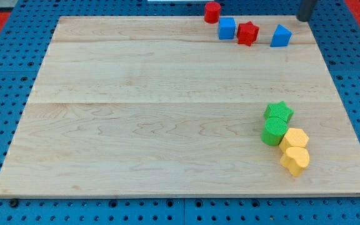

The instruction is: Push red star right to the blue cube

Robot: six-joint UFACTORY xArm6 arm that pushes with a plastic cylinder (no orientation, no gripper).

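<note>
Red star point(247, 33) at worktop point(136, 125) top edge, touching blue cube point(227, 28) on its left; second blue block point(280, 36) apart on star's right. My tip point(304, 19) at view's top right, beyond second blue block, lower end barely shown. No claw on rig; state not tellable.

Risks, judged: ambiguous target blue; tip on wrong side for rightward push; red cylinder point(212, 11) and cube near edge, nudge could drop them.

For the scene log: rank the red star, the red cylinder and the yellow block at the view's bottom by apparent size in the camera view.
1. Yellow block, though it lies nearest the view's bottom, which may inflate it.
2. Red star.
3. Red cylinder.
</note>
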